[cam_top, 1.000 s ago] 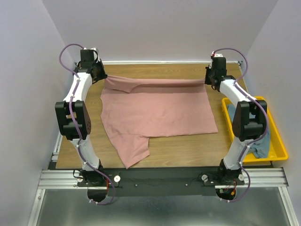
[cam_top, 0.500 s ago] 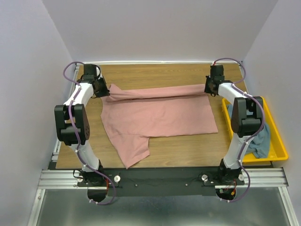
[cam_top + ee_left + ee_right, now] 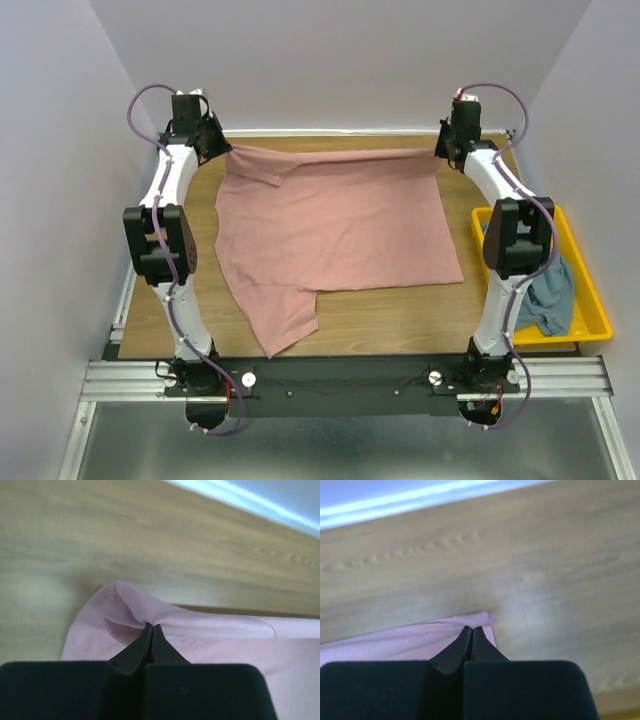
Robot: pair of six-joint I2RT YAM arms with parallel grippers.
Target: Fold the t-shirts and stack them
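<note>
**Dusty-pink t-shirt point(image 3: 335, 225) pinched at both far corners**

The left tool point(image 3: 224, 148) is clamped on the shirt's far left corner. The far edge stretches taut across to the right tool point(image 3: 442, 153), which is closed on the far right corner. The rest lies spread on the counter point(image 3: 390, 320). The blue-grey t-shirt point(image 3: 552, 295) sits crumpled in the yellow bin point(image 3: 592, 305).

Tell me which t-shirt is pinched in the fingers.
The dusty-pink t-shirt, pinched at its far corners; the blue-grey t-shirt lies crumpled in the yellow bin.
</note>
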